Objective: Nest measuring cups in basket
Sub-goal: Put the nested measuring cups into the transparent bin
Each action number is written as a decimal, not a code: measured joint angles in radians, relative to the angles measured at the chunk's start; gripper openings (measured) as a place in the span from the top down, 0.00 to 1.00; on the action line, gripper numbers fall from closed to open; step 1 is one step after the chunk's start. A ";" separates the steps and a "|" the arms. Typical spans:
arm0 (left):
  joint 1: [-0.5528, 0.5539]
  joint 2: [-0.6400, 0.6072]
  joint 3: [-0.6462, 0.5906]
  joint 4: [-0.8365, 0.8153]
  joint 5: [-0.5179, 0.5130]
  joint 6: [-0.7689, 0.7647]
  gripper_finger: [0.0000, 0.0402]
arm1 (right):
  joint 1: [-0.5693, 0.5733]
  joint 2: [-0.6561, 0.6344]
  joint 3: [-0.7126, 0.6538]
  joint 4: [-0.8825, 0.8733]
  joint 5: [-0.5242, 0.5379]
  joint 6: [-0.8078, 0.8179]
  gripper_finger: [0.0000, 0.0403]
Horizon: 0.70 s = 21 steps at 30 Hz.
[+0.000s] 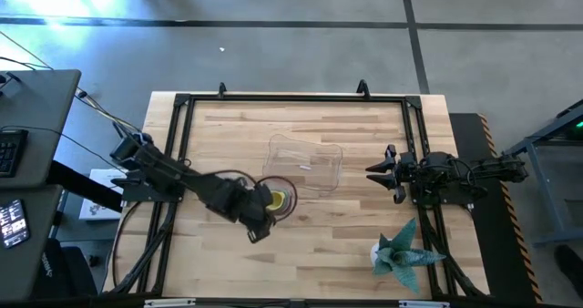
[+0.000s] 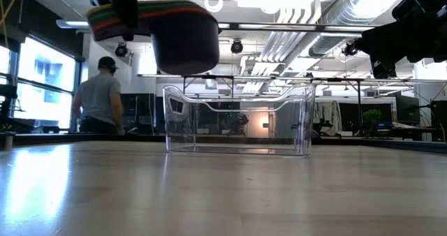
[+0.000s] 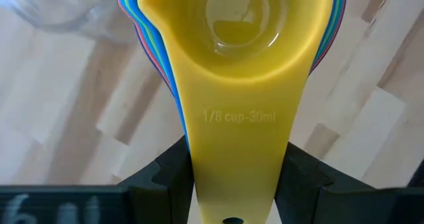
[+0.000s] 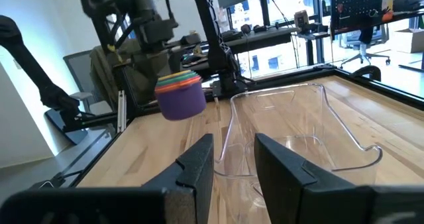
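Left gripper (image 1: 258, 224) pinches the nested cups (image 1: 278, 199) by the handles, airborne just left of the basket (image 1: 306, 165): clear its near wall, lower level; right gripper (image 1: 381, 173) idles spread, far right.

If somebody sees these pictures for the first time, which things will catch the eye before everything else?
First comes the nested stack of bright plastic measuring cups, yellow innermost and purple outermost, held in the air by the left gripper just beside the basket. Next is the clear rectangular plastic basket, standing empty at the middle of the wooden table. The spiky teal potted plant lies near the table's front right corner, and the right gripper waits open, right of the basket.
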 joint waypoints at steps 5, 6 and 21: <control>0.082 -0.012 0.000 0.006 0.000 0.214 0.63 | 0.000 0.000 0.000 0.000 0.000 0.000 0.75; 0.104 -0.012 0.000 0.007 0.000 0.259 0.63 | 0.000 0.000 0.000 0.000 0.000 0.000 0.75; 0.435 -0.007 0.061 0.147 0.013 1.025 0.63 | 0.000 0.000 0.000 0.000 0.000 0.000 0.75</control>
